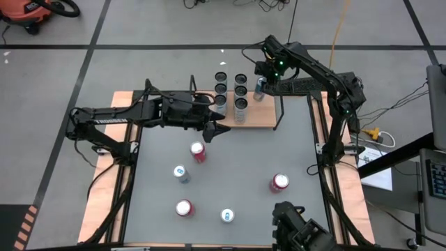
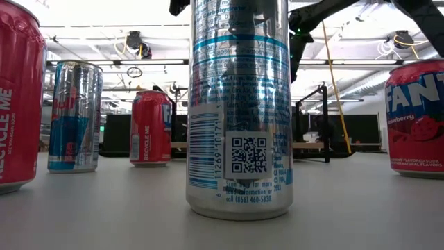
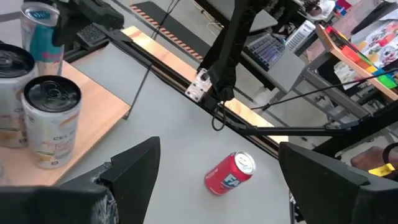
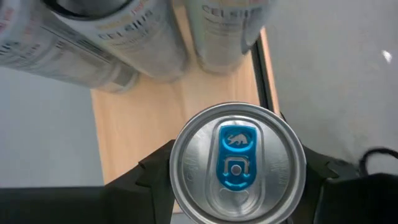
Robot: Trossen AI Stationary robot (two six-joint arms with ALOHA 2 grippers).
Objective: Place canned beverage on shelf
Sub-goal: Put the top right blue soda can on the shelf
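Grey desk with a light-wood shelf (image 1: 259, 116) along its far edge, where the right gripper (image 1: 260, 85) clamps a slim silver can (image 4: 237, 163) with a blue tab, upright, top facing up, over the shelf's right end beside six cans (image 1: 240, 91), while the left gripper (image 1: 214, 124) hovers open near the shelf's front edge.

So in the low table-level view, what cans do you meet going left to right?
Red can at the edge → silver-blue can → smaller-looking red can → big silver can with QR code → red Fanta can.
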